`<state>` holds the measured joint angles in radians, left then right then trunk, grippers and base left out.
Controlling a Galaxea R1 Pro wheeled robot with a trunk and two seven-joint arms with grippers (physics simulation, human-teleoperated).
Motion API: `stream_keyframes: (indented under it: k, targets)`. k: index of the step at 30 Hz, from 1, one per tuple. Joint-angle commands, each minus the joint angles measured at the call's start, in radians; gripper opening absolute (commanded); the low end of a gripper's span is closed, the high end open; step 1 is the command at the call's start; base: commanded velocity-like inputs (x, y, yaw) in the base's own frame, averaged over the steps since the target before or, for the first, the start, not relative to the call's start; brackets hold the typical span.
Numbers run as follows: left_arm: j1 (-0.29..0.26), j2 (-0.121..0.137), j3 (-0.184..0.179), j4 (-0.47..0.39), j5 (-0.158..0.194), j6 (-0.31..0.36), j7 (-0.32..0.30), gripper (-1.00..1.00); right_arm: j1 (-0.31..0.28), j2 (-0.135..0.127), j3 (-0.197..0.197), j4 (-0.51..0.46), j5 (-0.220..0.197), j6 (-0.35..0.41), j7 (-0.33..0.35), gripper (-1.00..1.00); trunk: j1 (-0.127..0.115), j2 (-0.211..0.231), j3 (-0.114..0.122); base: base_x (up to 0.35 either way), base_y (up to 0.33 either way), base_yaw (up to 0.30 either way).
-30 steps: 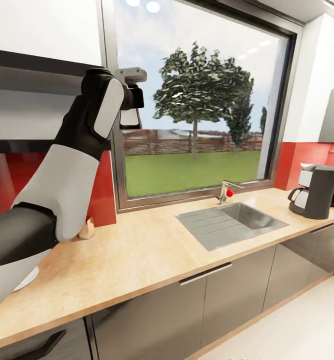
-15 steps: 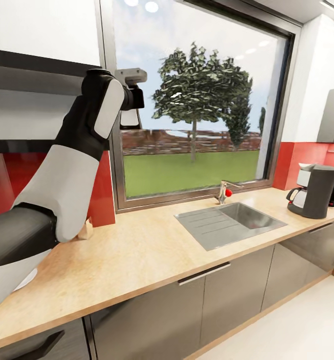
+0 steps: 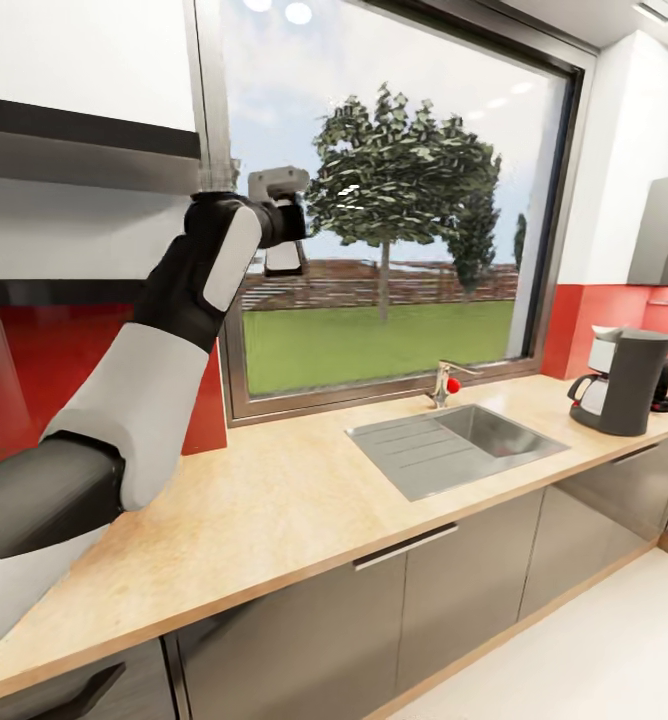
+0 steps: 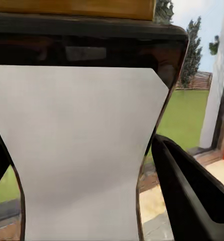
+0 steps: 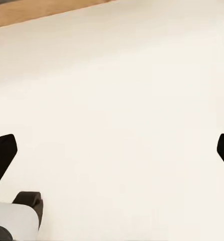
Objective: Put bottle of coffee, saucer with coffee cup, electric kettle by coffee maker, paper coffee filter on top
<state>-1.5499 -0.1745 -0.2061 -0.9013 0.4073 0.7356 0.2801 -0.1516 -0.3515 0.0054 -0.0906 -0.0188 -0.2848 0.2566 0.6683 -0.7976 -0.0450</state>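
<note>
Left gripper jaws clamped on bottle of coffee; right gripper jaws wide apart.

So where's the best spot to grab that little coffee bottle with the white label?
Around its narrow middle, coming in from the side with one finger on each flank. The bottle of coffee pinches in at the white label, so the fingers sit in that hollow and probably won't slip. The left gripper holds it that way.
</note>
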Motion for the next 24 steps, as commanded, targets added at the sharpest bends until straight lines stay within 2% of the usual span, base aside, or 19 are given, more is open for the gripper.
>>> stream_keyframes:
  k: [1,6,9,14,24]
  targets:
    - [0.019,0.0,-0.014,-0.002,-0.001,-0.01,-0.003,-1.0,-0.001,-0.002,0.001,0.0,-0.007,-0.003,0.005,1.0,0.0,-0.001,-0.002,0.0,0.0,-0.216]
    - [0.076,0.0,-0.048,-0.005,0.002,-0.037,-0.018,-1.0,-0.002,-0.002,0.001,-0.003,-0.014,-0.004,0.006,1.0,0.0,-0.001,0.0,0.0,0.0,-0.235]
    - [0.1,0.0,-0.054,-0.003,0.002,-0.089,-0.02,-1.0,-0.002,-0.001,0.001,-0.003,-0.015,-0.004,0.006,1.0,0.0,-0.001,0.001,0.0,0.0,-0.24]
    - [0.111,0.0,-0.056,0.0,0.002,-0.111,-0.021,-1.0,-0.002,0.0,0.002,-0.003,-0.014,-0.006,0.005,1.0,0.0,-0.001,0.002,0.0,0.0,-0.113]
    - [0.114,0.0,-0.056,0.002,0.002,-0.116,-0.022,-1.0,0.0,0.002,0.002,-0.004,-0.012,-0.009,-0.001,1.0,0.0,-0.001,0.002,0.0,0.0,-0.011]
